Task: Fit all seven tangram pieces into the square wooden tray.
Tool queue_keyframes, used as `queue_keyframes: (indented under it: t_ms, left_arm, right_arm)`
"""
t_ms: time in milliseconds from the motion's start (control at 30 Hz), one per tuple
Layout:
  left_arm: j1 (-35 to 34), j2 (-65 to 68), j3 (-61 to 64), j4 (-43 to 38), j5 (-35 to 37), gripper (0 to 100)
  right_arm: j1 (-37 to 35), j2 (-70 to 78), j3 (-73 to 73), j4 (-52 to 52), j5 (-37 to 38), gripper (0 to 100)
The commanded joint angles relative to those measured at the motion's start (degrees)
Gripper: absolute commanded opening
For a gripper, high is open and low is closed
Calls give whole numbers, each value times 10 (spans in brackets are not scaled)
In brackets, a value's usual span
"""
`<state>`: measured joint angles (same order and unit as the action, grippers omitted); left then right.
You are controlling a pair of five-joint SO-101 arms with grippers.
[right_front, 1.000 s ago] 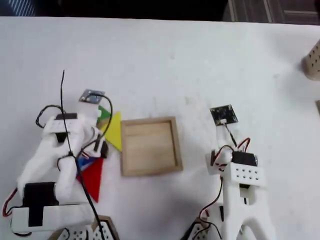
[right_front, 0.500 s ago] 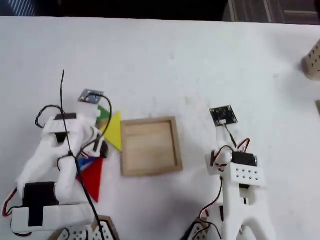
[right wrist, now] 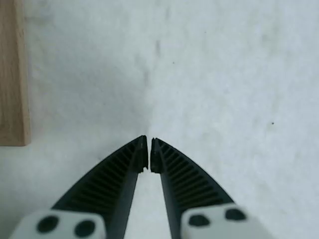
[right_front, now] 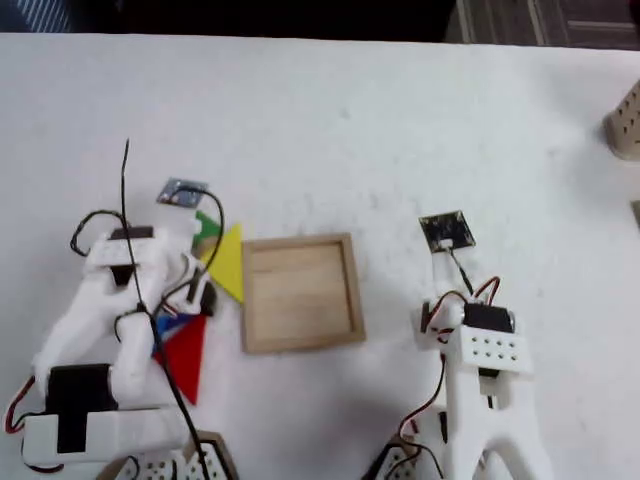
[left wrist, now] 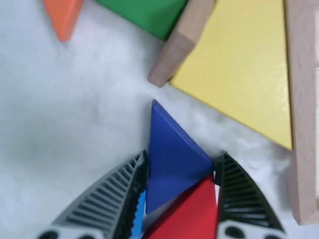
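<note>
In the left wrist view my left gripper (left wrist: 182, 158) is shut on a blue triangle (left wrist: 169, 149), one finger on each side of it. A red triangle (left wrist: 187, 216) lies beside the blue one between the fingers. Ahead are a large yellow triangle (left wrist: 239, 69), a plain wooden piece (left wrist: 180, 42), a green piece (left wrist: 144, 12) and an orange piece (left wrist: 62, 15). The square wooden tray (right_front: 300, 292) has nothing in it, and the yellow triangle (right_front: 228, 262) touches its left side. My right gripper (right wrist: 149, 145) is shut on nothing, above bare table right of the tray's edge (right wrist: 12, 74).
The left arm (right_front: 125, 285) covers part of the pile left of the tray. The right arm (right_front: 478, 345) stands right of the tray. A perforated block (right_front: 625, 125) sits at the far right edge. White tabletop stretches behind the tray.
</note>
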<state>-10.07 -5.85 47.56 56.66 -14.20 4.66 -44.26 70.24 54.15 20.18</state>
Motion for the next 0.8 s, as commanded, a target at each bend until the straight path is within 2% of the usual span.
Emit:
queue_keyframes:
  t_ms: [0, 133, 300, 400, 633, 767]
  left_arm:
    - [22, 3, -15, 3, 4, 221]
    - [20, 3, -18, 3, 4, 221]
    - [18, 3, -25, 4, 91, 221]
    - [13, 3, -33, 5, 113, 221]
    - [-53, 3, -71, 6, 193, 221]
    - [-65, 3, -75, 9, 203, 221]
  right_arm:
    - [4, -16, -2, -9, 18, 18]
    - [5, -16, 11, -9, 44, 18]
    - [7, -16, 13, -16, 46, 18]
    - [7, -16, 13, -16, 46, 18]
    - [7, -15, 13, -16, 46, 18]
    - [7, -15, 13, -16, 46, 18]
